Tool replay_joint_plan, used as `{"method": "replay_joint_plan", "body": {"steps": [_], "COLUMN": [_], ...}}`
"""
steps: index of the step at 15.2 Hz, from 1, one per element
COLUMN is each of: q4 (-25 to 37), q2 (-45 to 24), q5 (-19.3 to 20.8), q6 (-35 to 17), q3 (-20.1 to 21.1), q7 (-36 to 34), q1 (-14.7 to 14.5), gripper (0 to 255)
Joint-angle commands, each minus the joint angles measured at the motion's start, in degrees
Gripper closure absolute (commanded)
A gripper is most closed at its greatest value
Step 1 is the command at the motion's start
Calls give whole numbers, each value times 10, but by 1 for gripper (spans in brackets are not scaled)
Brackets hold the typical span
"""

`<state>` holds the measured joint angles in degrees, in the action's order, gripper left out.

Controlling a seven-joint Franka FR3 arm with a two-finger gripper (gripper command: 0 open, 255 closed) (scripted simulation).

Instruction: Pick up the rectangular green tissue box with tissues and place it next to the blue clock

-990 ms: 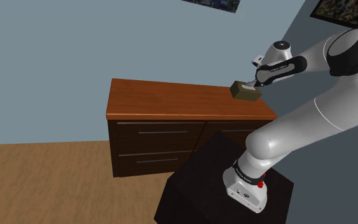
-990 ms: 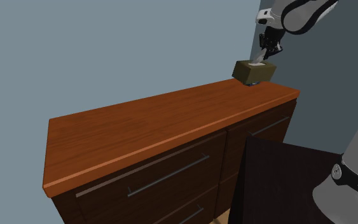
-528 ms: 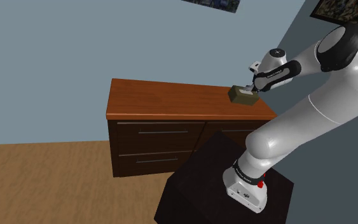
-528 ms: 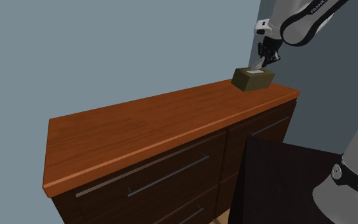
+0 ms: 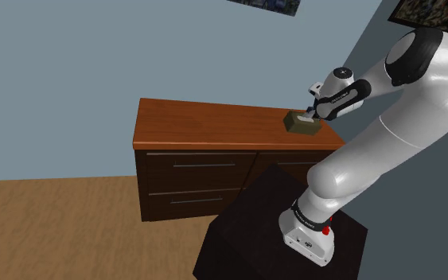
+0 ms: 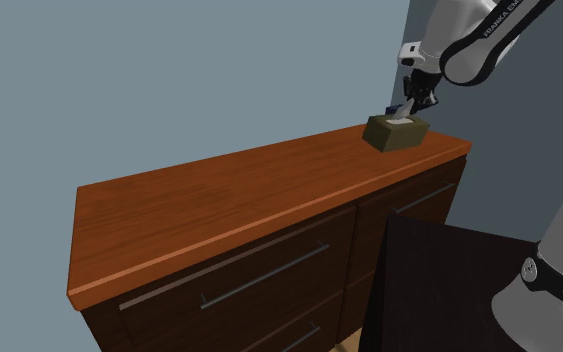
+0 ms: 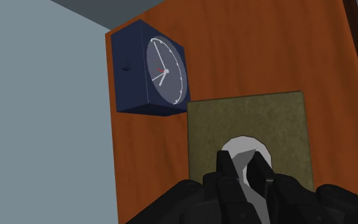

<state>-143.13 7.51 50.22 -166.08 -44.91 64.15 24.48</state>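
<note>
An olive-green tissue box (image 5: 300, 122) (image 6: 397, 131) (image 7: 247, 124) rests on the brown wooden dresser top (image 5: 206, 123) (image 6: 249, 190) near its end by the darker wall. A white tissue (image 7: 246, 147) sticks up from the box's opening. My gripper (image 5: 313, 113) (image 6: 407, 100) (image 7: 241, 175) comes down onto the box from above, its two black fingers shut on the tissue. In the wrist view a dark blue clock (image 7: 149, 70) with a round white-marked face stands just beyond the box's corner, against the grey-blue wall.
The dresser has drawers with long metal handles (image 5: 206, 165) (image 6: 269, 270). My black stand (image 5: 254, 231) (image 6: 449, 280) stands close in front of the dresser. A wooden floor (image 5: 55, 231) lies at the shoulder view's left. Picture frames (image 5: 270, 5) hang high on the walls.
The tissue box has come down from just above the dresser onto its top, shifting a little away from the darker wall. The arm has lowered with it.
</note>
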Motion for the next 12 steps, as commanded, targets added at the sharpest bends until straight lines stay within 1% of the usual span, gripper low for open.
{"method": "replay_joint_plan", "body": {"steps": [1, 4, 5, 10, 12], "q4": [0, 0, 0, 0, -13], "q2": [-1, -1, -1, -1, 63], "q5": [0, 0, 0, 0, 20], "q6": [-1, -1, -1, -1, 54], "q3": [0, 0, 0, 0, 19], "q7": [0, 0, 0, 0, -6], "q1": [0, 0, 0, 0, 5], "gripper": [255, 255, 0, 0, 0]}}
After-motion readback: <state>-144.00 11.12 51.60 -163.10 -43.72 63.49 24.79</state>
